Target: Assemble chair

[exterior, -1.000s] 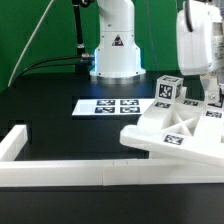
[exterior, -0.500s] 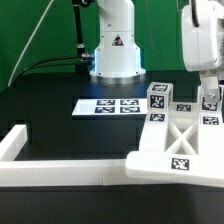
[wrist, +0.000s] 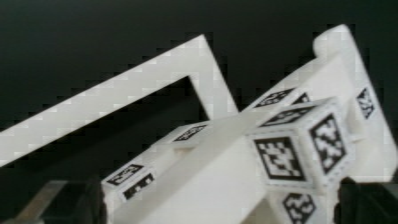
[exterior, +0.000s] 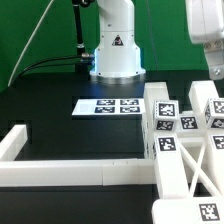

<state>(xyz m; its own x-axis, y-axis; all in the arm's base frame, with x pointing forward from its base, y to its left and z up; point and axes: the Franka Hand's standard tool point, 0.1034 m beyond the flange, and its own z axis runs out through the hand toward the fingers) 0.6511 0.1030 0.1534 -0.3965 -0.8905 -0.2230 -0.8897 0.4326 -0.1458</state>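
Chair parts (exterior: pixel 185 140) sit at the exterior view's right, a white tagged assembly standing against the border rail (exterior: pixel 75 175). I see my gripper (wrist: pixel 178 205) from the wrist view only as two dark fingers (wrist: pixel 302 208) at the frame's edge, spread wide with nothing between them; the chair piece lies beyond them and I can see no contact. In the exterior view only the white arm housing (exterior: pixel 208 30) shows, above the assembly and apart from it.

Working outward: the wrist view shows a tagged block (wrist: pixel 299 145) nearest the fingers, then more tagged faces, and behind them a frame with a dark opening (wrist: pixel 125 110). In the exterior view the assembly's near end reaches past the rail toward the camera, and its far blocks stand upright with tags on top.

On the exterior view's left, the marker board (exterior: pixel 108 106) lies flat, just apart from the chair. Between board and rail the black table (exterior: pixel 50 125) is open. The rail's corner (exterior: pixel 15 145) closes the left side. The robot base (exterior: pixel 113 50) stands behind the board.
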